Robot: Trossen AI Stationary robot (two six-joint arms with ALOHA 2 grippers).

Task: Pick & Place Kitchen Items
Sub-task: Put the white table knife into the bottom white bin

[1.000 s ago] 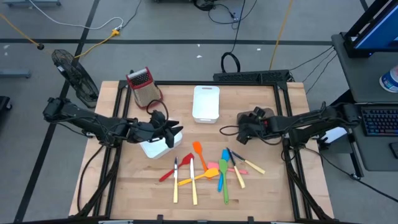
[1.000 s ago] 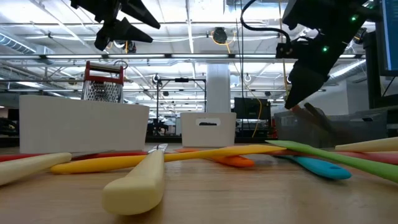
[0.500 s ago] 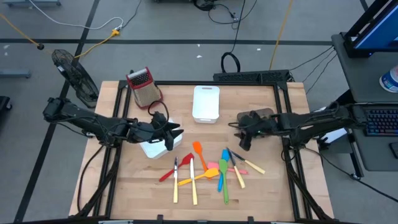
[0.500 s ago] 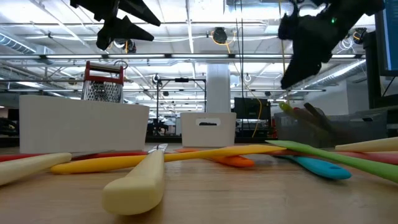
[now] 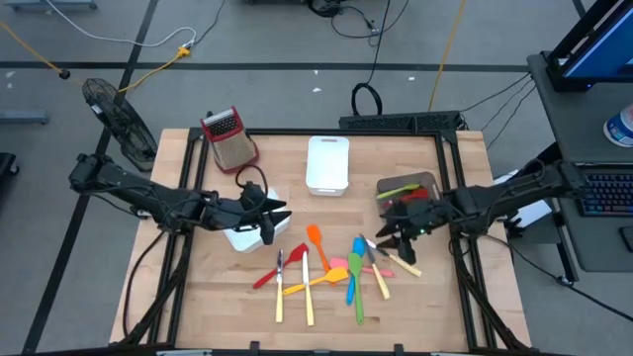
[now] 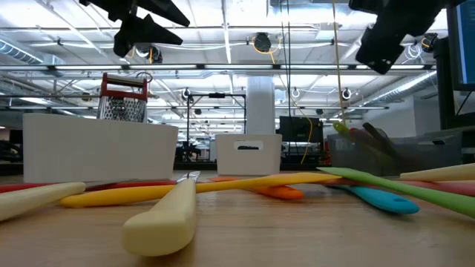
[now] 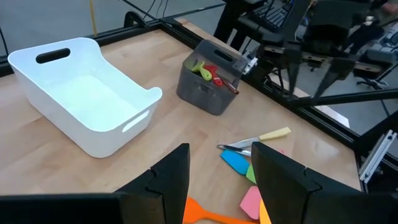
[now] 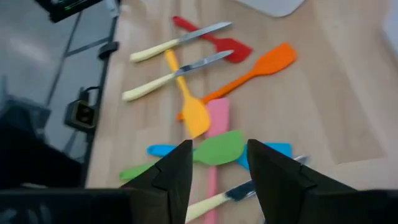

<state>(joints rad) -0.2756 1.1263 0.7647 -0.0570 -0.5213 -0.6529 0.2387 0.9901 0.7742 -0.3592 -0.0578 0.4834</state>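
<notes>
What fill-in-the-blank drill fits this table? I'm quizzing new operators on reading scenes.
1. The grey bin holds a green utensil and a ____ one.
2. The white bin in the left wrist view is ____ inside.
3. The right gripper hovers over the loose utensils with its fingers ____.

Missing words: red; empty; open

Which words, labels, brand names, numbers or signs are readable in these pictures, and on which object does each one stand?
No text can be read in any view.
White bin, grey bin, box grater: no label shows.
Utensils on the table: no markings show.
Keyboard beside the table: keys too small to read.
</notes>
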